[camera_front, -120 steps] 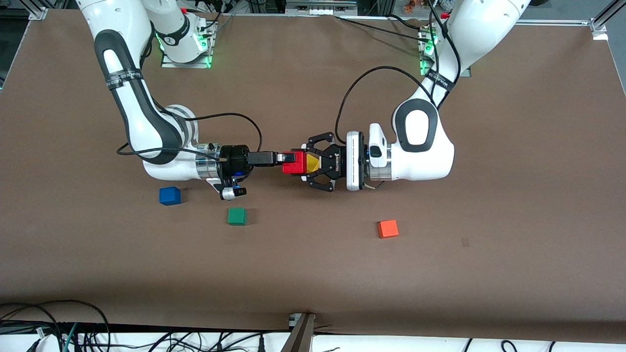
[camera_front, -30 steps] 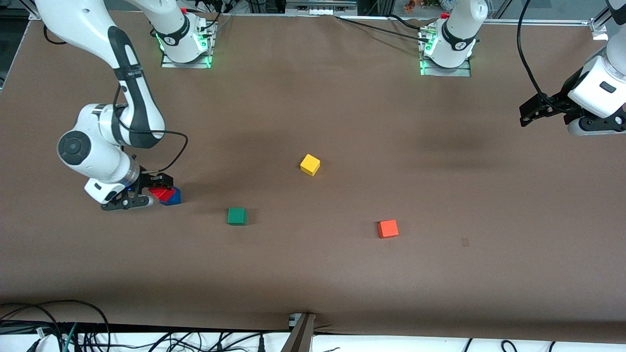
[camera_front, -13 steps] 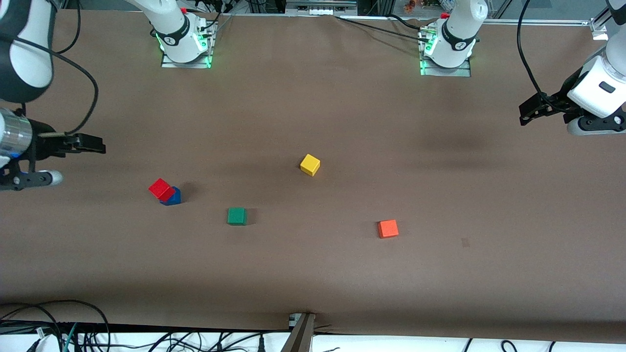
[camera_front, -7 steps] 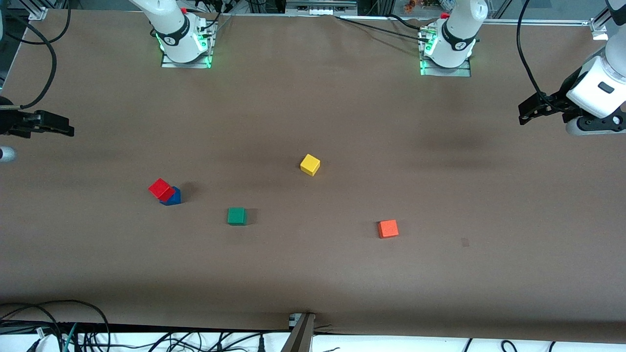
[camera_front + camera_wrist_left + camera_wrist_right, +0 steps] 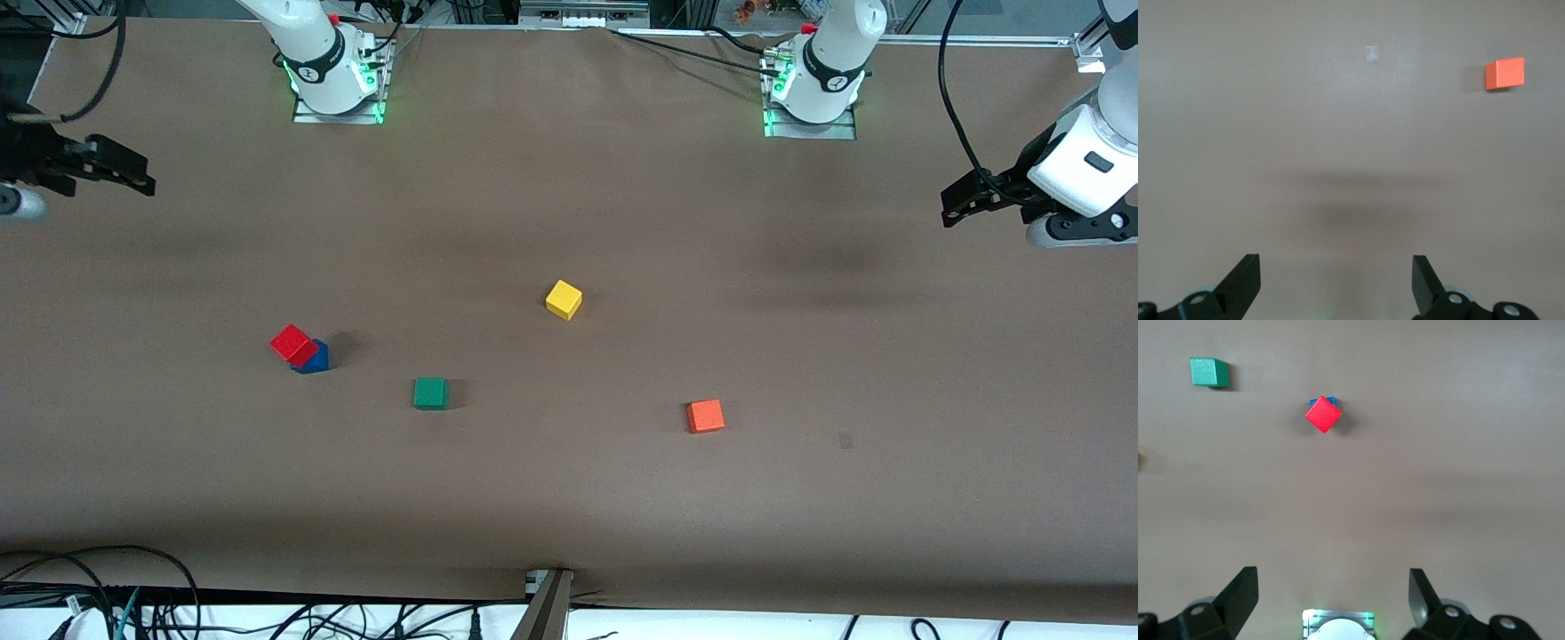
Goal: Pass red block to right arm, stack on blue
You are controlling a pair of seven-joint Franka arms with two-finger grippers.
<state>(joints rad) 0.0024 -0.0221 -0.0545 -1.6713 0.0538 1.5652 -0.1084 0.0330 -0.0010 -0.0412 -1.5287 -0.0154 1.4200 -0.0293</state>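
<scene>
Table: red block atop blue, grippers away

Your right arm rises from its base at the upper left of the front view and leaves the frame. Its right gripper re-enters at the left edge, raised above the table surface at the right arm's end. Your right wrist view shows the fingers spread wide, nothing between them.

Your left arm's wrist enters at the right edge, upper part of the front view. The left gripper hangs over the table's left-arm end, fingers parted and empty.
</scene>
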